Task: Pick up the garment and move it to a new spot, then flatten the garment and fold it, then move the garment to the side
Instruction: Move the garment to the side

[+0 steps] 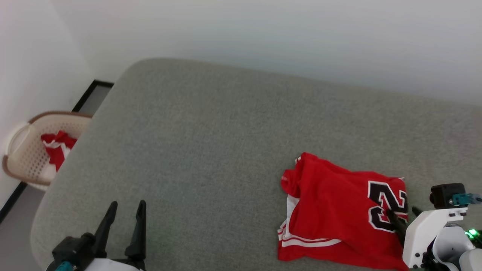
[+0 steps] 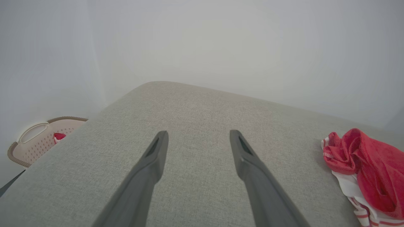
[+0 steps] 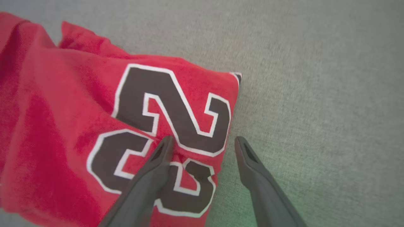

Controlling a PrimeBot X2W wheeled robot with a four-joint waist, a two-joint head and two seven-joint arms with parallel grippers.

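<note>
1. You have the garment (image 1: 339,210) lying on the grey cushion (image 1: 211,131), at the cushion's near right part, close to its near edge.
2. It looks like this: a rumpled, loosely doubled heap, not flat. Mostly bright red cloth.
3. At the end of the heap nearest the cushion's right edge sits a large black number with a white outline; a "2" reads plainly, and the second digit is creased and partly hidden.
4. On the side toward the cushion's left edge, a white panel shows from under the red, with red-and-white striped trim along it. Above that, a red fold is bunched up into a knot.
5. Your right gripper (image 3: 203,140) hangs at the heap's number end, jaws spread wide and holding nothing. One finger (image 3: 151,170) is over the black digits, the other over bare cushion just past the cloth's edge. Whether the finger touches the cloth, you cannot tell.
6. Your left gripper (image 1: 127,205) hovers over the cushion's near left corner, jaws wide apart, empty, well apart from the heap.
7. A pale perforated basket (image 1: 22,150) stands off the cushion's left edge, with red and white cloth (image 1: 56,148) inside.
</note>
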